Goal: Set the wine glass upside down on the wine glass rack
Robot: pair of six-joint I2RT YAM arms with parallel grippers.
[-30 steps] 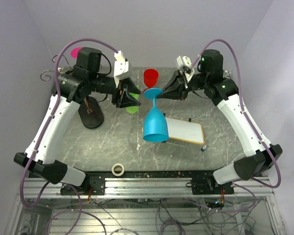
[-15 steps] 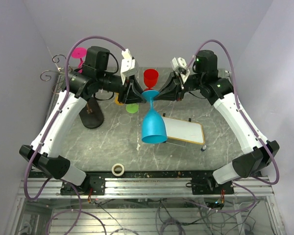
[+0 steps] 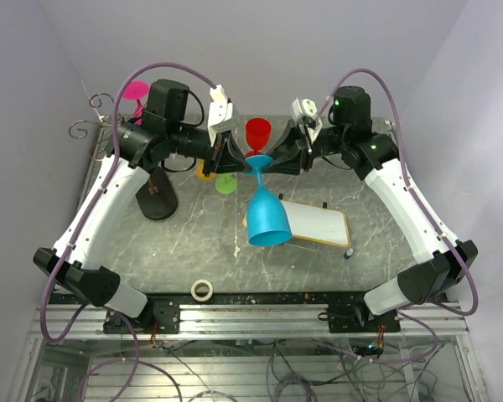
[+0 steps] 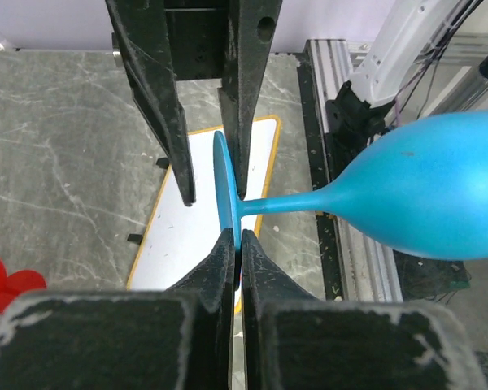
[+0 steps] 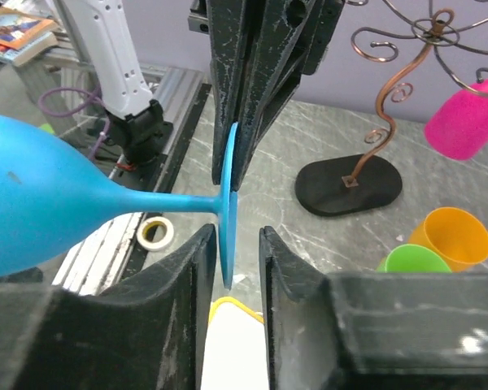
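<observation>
Since the left claw has clamped the foot of the blue plastic wine glass, hanging bowl-down in mid-air, the right claw slackens off; handover toward the scrolled wire rack seems nearly done.

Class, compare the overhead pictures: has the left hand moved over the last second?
Yes. The left hand has shifted rightward, away from the rack's black base and toward the red glass, closing on the blue wine glass.
</observation>
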